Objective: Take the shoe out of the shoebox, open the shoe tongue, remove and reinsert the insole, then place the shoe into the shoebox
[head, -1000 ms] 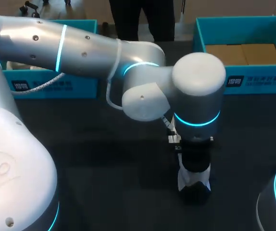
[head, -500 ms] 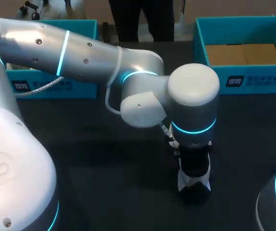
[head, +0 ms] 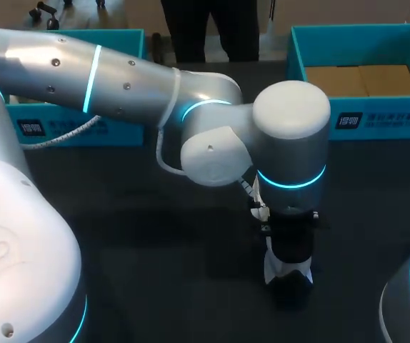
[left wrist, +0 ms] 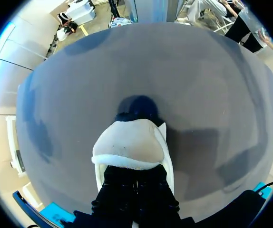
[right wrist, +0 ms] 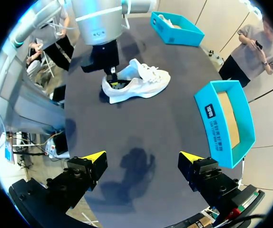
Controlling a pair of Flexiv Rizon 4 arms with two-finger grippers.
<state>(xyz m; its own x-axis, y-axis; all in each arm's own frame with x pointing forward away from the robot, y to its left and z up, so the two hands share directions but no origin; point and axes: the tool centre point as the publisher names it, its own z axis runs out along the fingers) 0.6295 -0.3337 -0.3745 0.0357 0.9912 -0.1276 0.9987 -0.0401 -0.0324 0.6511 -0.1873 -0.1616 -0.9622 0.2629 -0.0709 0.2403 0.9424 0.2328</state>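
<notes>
Our left arm [head: 119, 71] comes in from the left and reaches past the middle of the dark grey table [head: 155, 271]. Its left gripper [head: 289, 250] points straight down. Directly under it, on the table and outside both boxes, lies the white lace-up sneaker [head: 280, 270].

From the right wrist, the left gripper [right wrist: 112, 71] meets the sneaker [right wrist: 141, 81] at its heel opening. The toe and laces stretch away from the gripper across the table [right wrist: 165, 123]. From the left wrist, the black left gripper [left wrist: 135, 199] sits at the dark opening of the sneaker [left wrist: 129, 142]. A cream, rounded part with a white edge lies just ahead of it: the heel of the sneaker. This gripper is closed.

Our right gripper [right wrist: 142, 159] hangs over bare table, spread wide with nothing between its yellow tips. The sneaker is well ahead of it.

An open teal box with a brown cardboard floor [right wrist: 224, 121] stands near the right gripper, off to its right-hand side. In the head view this box [head: 362, 43] is well beyond the left gripper, to its right. A second open teal box [right wrist: 177, 28] stands far ahead of the right gripper, past the sneaker, with something white inside. In the head view it [head: 76, 125] is behind our left arm.
</notes>
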